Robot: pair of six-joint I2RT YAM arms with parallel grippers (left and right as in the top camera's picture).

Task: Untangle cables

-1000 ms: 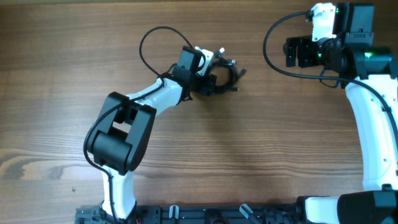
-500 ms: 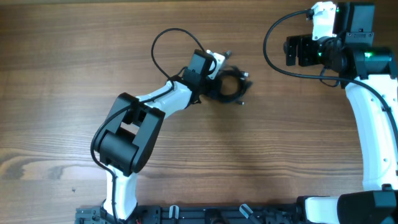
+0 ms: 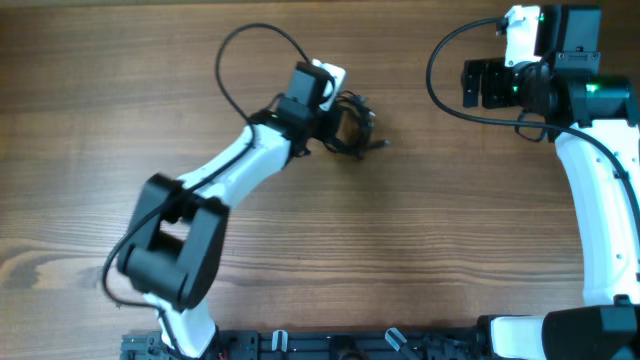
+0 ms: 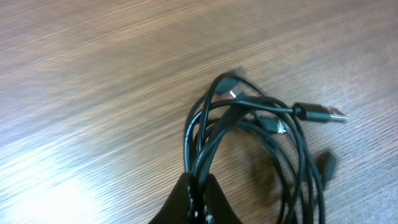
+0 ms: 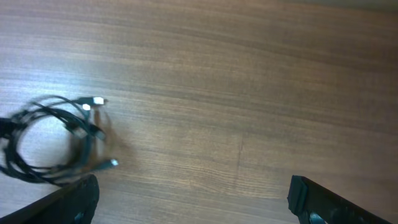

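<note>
Left hand (image 4: 198,194) pinches the cables (image 4: 198,146) (plugs (image 4: 317,114) clear only from its wrist).

The cables (image 3: 355,125) hang bunched above the table (image 3: 420,230), toward its far centre. The left gripper (image 3: 338,128) sits at the bundle's left edge, strands between its fingers. The right gripper (image 3: 470,85) is well apart, to the bundle's right.

Robotics lab: wooden table (image 3: 420,250), robot arm (image 3: 243,166)
</note>
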